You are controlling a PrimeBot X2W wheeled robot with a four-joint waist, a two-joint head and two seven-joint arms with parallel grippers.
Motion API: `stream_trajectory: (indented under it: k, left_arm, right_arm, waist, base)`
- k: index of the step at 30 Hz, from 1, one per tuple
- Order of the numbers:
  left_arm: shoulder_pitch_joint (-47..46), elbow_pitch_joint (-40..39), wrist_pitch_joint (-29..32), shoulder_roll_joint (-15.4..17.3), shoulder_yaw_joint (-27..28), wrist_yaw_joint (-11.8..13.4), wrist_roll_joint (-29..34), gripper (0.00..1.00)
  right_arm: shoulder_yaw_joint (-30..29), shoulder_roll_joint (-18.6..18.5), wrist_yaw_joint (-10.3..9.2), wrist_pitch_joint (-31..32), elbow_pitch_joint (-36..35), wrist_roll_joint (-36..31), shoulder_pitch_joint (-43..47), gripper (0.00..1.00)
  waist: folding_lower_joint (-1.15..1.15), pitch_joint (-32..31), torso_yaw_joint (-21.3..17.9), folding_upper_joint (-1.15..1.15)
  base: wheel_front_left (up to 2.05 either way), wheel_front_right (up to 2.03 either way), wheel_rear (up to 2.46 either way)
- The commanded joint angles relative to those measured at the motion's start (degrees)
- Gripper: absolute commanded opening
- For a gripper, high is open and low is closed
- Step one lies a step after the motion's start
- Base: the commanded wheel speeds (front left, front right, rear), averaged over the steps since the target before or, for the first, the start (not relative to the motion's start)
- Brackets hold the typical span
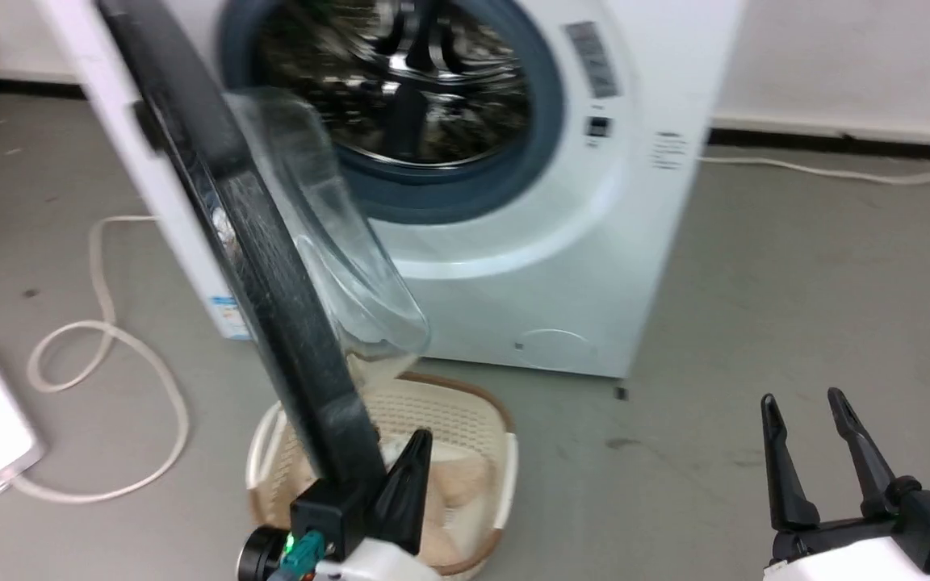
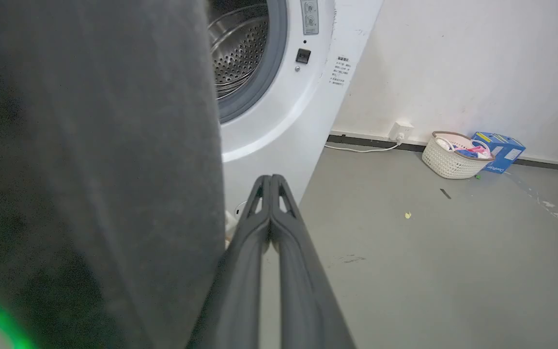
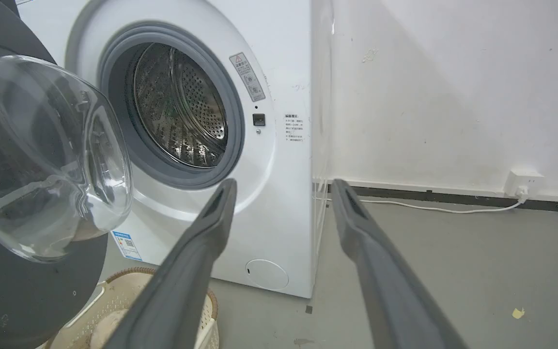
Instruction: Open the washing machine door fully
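Head view: left claw (image 1: pixel 416 452), fingers pressed together, sits nearer, touching the washing machine door (image 1: pixel 271 266) on its glass side; right claw (image 1: pixel 816 428) gapes wide, well apart.

The washing machine door (image 1: pixel 267 282) has a glossy black rim, finely speckled, around a clear, smooth glass bowl (image 3: pixel 41 155). At two o'clock from it, the drum (image 3: pixel 177 106) is shiny perforated metal inside a matt grey rubber ring (image 3: pixel 238 145). The machine's body (image 1: pixel 594 266) is smooth, glossy white. At six o'clock, the basket (image 1: pixel 465 420) is cream lattice plastic. The floor (image 1: pixel 796 282) is matt grey and smooth
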Motion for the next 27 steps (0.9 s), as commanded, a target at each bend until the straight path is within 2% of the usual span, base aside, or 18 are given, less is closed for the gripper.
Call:
stream_trajectory:
  k: [1, 10, 14, 23, 27]
  left_arm:
    - [1.31, -0.08, 0.07, 1.14, 0.82, 0.46, -0.27, 0.00]
    - [3.32, -2.53, 0.44, 3.27, 2.06, 2.04, -0.04, 0.00]
    - [2.99, -3.43, 0.49, 4.45, 3.05, 2.85, 0.37, 0.00]
    - [1.27, -4.41, 0.45, 7.41, 9.58, 4.22, -2.83, 0.00]
    - [0.29, -4.16, 1.02, 10.73, 13.82, 3.84, -4.88, 0.00]
  right_arm:
    - [0.15, 0.22, 0.05, -0.26, 0.22, 0.31, 0.47, 1.00]
    - [0.29, 0.22, 0.05, -0.26, 0.46, 0.51, 0.80, 1.00]
    - [0.61, 0.22, 0.05, -0.26, 0.47, 0.25, 0.24, 1.00]
    - [1.76, -0.93, 0.05, -0.26, 0.49, -0.61, -1.31, 1.00]
    - [2.11, -2.00, 0.05, -0.26, 0.54, -0.66, -1.95, 1.00]
  waist:
    - [0.00, -1.08, 4.41, 0.00]
    - [0.00, -1.12, 15.05, 0.00]
    - [0.00, 0.02, 18.51, 0.00]
    - [0.00, 4.44, 22.17, 0.00]
    - [0.00, 5.86, 22.22, 0.00]
  base:
    - [0.00, 0.00, 0.00]
    - [0.00, 0.00, 0.00]
    - [0.00, 0.00, 0.00]
    - [0.00, 0.00, 0.00]
    - [0.00, 0.00, 0.00]
